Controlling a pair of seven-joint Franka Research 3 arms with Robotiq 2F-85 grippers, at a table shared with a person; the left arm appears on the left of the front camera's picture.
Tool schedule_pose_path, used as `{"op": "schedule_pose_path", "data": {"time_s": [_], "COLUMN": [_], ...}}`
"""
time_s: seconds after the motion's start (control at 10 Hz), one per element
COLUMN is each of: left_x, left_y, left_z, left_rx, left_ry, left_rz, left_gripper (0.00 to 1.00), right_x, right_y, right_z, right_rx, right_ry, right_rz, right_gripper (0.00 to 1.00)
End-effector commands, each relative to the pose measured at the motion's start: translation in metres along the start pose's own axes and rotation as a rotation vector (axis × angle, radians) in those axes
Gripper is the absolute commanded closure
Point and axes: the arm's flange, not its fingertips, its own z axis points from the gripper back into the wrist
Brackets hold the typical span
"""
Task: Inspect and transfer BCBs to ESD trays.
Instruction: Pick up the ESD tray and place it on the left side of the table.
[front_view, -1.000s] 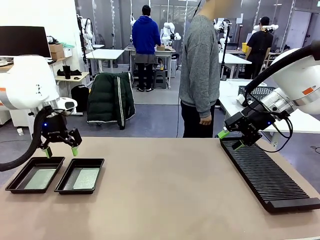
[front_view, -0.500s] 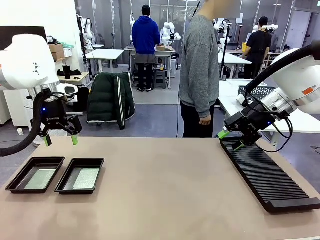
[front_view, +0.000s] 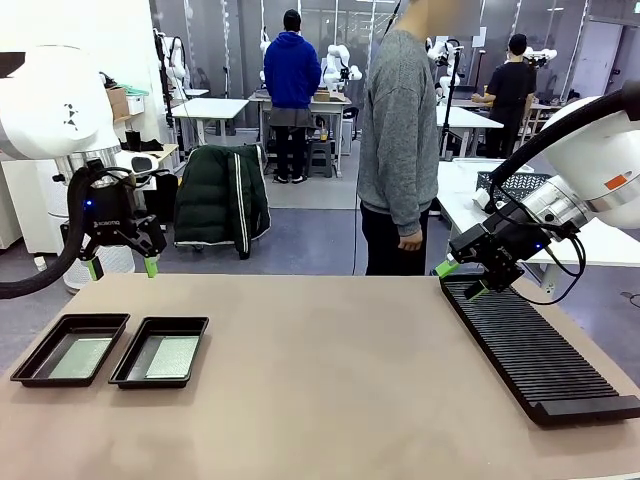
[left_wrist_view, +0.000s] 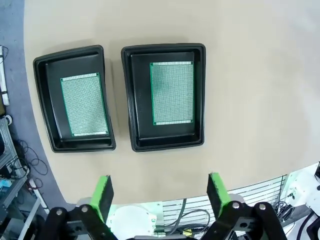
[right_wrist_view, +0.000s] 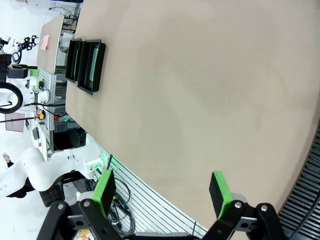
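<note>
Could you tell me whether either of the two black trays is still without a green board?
No, each tray holds one green board lying flat on its floor.

arms: white, black cables | gripper (front_view: 121, 266): black, green pads | person: grey sweater

Table top (front_view: 330, 380): matt tan, smooth, faintly mottled.
Two trays (left_wrist_view: 162, 97) (left_wrist_view: 75, 100): black plastic, slight sheen on rims and sloped walls.
Boards (left_wrist_view: 172, 93) (left_wrist_view: 84, 105) in trays: green, finely dotted grid, dull finish.
Rack (front_view: 535, 355), right: black ribbed plastic, matt.
Robot arm shells (front_view: 50, 100): glossy white plastic.
Person's sweater (front_view: 400, 130): grey knit cloth.
</note>
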Motion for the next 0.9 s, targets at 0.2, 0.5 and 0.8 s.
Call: {"op": "schedule_pose_path", "data": {"time_s": [0.2, 0.5, 0.8], "left_x": [0.0013, 0.0013, 0.0013], "left_y": [0.003, 0.003, 0.003], "left_z": [-0.0052, -0.0052, -0.0052], "left_rx": [-0.001, -0.001, -0.001], "left_ry": [-0.005, -0.005, -0.005], "left_rz": [-0.012, -0.012, -0.012], "left_gripper": [0.0, 0.0, 0.0], "right_x": [-0.0007, -0.0007, -0.0007], "right_y": [0.001, 0.001, 0.001], "right_z": [-0.0002, -0.0002, -0.0002], "right_rx": [0.005, 0.005, 0.005], "right_ry": [0.001, 0.001, 0.001], "right_rz": [-0.001, -0.001, -0.001], "right_gripper": [0.0, 0.0, 0.0]}}
